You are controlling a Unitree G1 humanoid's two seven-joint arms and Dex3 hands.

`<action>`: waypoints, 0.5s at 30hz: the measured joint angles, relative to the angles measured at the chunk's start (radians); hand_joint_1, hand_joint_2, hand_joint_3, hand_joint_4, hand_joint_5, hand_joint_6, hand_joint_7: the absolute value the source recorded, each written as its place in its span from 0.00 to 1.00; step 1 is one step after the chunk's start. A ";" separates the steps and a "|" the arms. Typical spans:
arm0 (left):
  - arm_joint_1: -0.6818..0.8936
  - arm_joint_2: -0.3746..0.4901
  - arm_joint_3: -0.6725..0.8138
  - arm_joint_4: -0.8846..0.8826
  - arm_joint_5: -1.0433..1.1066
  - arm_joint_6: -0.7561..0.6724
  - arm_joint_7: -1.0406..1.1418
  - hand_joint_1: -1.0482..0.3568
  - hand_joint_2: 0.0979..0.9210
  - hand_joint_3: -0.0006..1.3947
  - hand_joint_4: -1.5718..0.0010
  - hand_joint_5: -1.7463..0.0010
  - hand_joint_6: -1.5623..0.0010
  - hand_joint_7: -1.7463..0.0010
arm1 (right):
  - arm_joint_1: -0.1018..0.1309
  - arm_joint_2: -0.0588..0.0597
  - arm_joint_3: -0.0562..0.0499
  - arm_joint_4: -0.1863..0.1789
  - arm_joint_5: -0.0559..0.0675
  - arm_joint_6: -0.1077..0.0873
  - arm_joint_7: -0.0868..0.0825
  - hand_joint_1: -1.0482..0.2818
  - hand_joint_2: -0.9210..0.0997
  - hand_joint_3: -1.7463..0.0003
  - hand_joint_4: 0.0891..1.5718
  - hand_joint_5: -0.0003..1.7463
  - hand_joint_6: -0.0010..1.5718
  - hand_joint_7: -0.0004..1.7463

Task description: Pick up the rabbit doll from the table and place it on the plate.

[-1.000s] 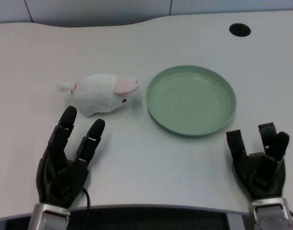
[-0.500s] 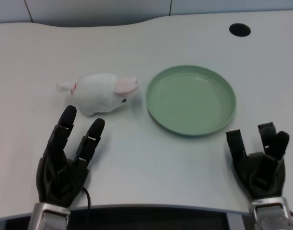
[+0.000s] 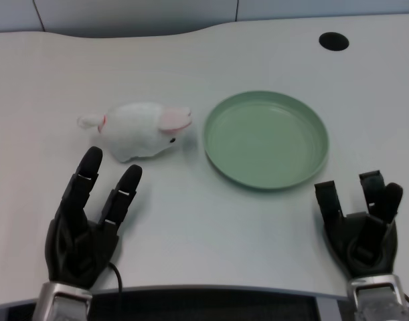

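A white rabbit doll (image 3: pixel 138 130) with pink ears lies on its side on the white table, left of centre, its head turned toward the plate. The round green plate (image 3: pixel 266 139) sits just right of it, with nothing on it. My left hand (image 3: pixel 87 221) rests near the table's front edge, below and slightly left of the doll, its fingers stretched out and apart, holding nothing. A small gap separates its fingertips (image 3: pixel 91 158) from the doll.
My right hand (image 3: pixel 362 227) waits at the front right, below the plate. A dark round hole (image 3: pixel 333 41) is set in the table at the far right. The table's front edge runs along the bottom of the picture.
My left hand has shifted slightly left. The doll and the plate have not moved.
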 measured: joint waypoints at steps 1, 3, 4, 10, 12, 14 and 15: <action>0.000 0.006 -0.003 -0.011 0.004 -0.009 0.000 0.22 1.00 0.19 0.76 0.82 0.80 1.00 | 0.000 0.000 0.000 0.000 0.000 0.000 0.000 0.34 0.00 0.95 0.49 1.00 0.41 0.95; -0.002 0.019 -0.009 -0.024 0.008 -0.022 0.000 0.22 1.00 0.19 0.76 0.82 0.80 1.00 | 0.000 0.000 0.001 0.000 -0.001 0.000 0.000 0.34 0.00 0.95 0.49 1.00 0.41 0.95; -0.003 0.023 -0.010 -0.027 0.008 -0.025 0.000 0.22 1.00 0.19 0.76 0.82 0.80 1.00 | 0.000 0.000 0.001 0.000 -0.001 0.000 0.000 0.34 0.00 0.95 0.49 1.00 0.41 0.95; -0.002 0.022 -0.019 -0.027 0.008 -0.027 0.000 0.22 1.00 0.18 0.76 0.82 0.80 1.00 | 0.000 0.000 0.001 0.000 -0.001 -0.001 0.000 0.35 0.00 0.95 0.49 1.00 0.42 0.95; -0.005 0.032 -0.029 -0.027 0.033 -0.055 0.004 0.22 1.00 0.12 0.72 0.85 0.77 0.99 | 0.000 0.000 0.001 0.000 -0.001 -0.001 0.000 0.35 0.00 0.95 0.49 1.00 0.40 0.97; -0.045 0.090 -0.059 -0.028 0.108 -0.143 0.011 0.21 1.00 0.05 0.69 0.89 0.76 1.00 | -0.003 0.000 0.002 0.001 -0.002 0.000 -0.006 0.34 0.00 0.96 0.49 1.00 0.41 0.97; -0.087 0.135 -0.076 -0.029 0.156 -0.212 0.021 0.20 0.99 0.04 0.67 0.90 0.75 0.99 | -0.004 0.000 0.002 0.003 -0.002 0.000 -0.013 0.34 0.00 0.97 0.49 1.00 0.41 0.97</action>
